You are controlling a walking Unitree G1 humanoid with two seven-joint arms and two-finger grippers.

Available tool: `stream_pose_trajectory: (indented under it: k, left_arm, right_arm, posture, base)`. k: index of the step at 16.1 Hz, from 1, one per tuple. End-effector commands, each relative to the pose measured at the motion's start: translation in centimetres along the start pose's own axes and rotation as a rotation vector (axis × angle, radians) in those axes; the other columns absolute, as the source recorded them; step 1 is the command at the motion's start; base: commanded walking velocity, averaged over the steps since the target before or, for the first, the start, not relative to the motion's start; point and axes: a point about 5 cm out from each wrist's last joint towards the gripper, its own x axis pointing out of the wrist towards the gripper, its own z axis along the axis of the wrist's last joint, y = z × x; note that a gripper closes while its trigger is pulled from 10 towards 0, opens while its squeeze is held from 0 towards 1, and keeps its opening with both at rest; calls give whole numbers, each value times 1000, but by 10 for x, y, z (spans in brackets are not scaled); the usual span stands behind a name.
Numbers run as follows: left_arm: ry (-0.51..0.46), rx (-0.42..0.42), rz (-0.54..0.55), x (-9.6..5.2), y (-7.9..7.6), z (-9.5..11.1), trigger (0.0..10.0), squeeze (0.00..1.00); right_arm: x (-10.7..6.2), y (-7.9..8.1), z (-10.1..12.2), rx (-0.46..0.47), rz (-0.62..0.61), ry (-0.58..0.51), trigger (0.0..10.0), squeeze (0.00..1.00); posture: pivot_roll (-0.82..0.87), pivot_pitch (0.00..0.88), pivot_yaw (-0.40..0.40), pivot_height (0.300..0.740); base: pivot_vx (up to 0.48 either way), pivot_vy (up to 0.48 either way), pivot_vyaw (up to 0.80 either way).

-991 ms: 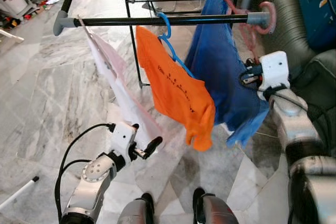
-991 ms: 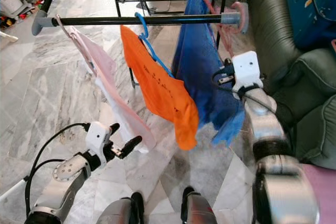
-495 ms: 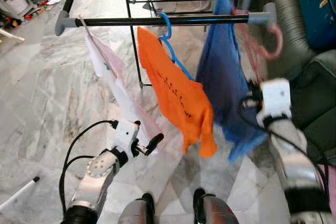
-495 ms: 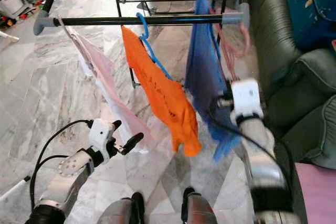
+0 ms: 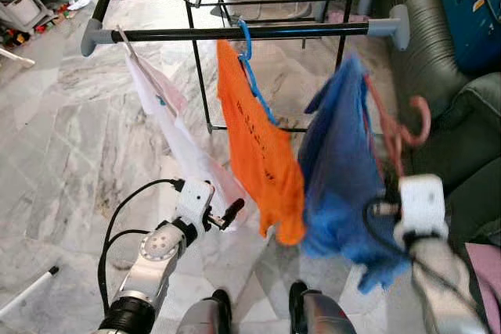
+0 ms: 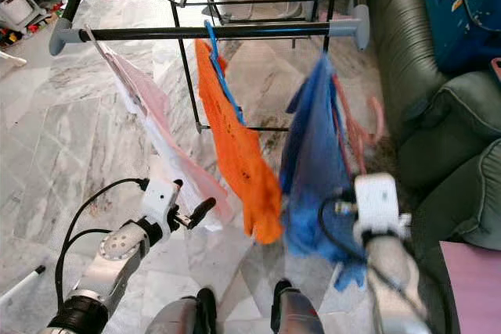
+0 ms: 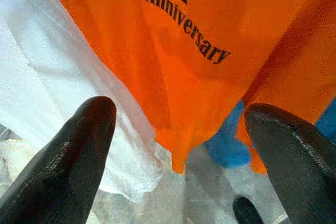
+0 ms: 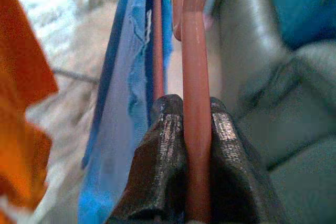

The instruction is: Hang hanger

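Getting the pink hanger [image 5: 397, 132] hooked means the right end effector [image 8: 185, 129], clamped tight on it, holds the blue shirt [image 5: 338, 170] below the rail [image 5: 243, 33], while the left end effector [image 5: 227, 213] idles wide open.

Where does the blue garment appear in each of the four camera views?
Left eye view: blue garment, right of centre, beside the orange shirt, below the rack bar.
Right eye view: centre-right, same neighbours.
Left wrist view: a small blue patch behind the orange shirt's hem.
Right wrist view: hanging alongside the pink hanger, which the right gripper clamps.
Shared landmark: the orange shirt.
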Motion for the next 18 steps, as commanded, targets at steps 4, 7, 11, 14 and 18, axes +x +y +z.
stream_pose_trajectory:
  k: [4, 7, 11, 14, 18]
  left_arm:
    - [48, 20, 43, -3, 8, -11, 10000, 0]
    - [42, 7, 44, 2, 3, -9, 10000, 0]
    - [7, 6, 83, 4, 0, -5, 10000, 0]
    - [0, 0, 110, 1, 0, -6, 10000, 0]
    - [4, 3, 116, -1, 2, -8, 10000, 0]
  right_arm:
    - [-27, 15, -27, 43, 26, 154, 10000, 0]
    - [-24, 32, -20, 29, 60, 128, 10000, 0]
    - [-10, 53, -8, 82, 68, 98, 10000, 0]
    - [-3, 53, -9, 109, 4, 112, 10000, 0]
    - [-2, 46, -19, 123, -68, 157, 10000, 0]
  posture:
    - [-212, 236, 120, 740]
    - [-218, 234, 121, 740]
    - [-207, 220, 95, 740]
    - [-187, 213, 76, 740]
    - [-186, 211, 76, 740]
  base:
    - [0, 0, 0]
    - [0, 0, 0]
    - [0, 87, 0]
    - [0, 350, 0]
    - [0, 368, 0]
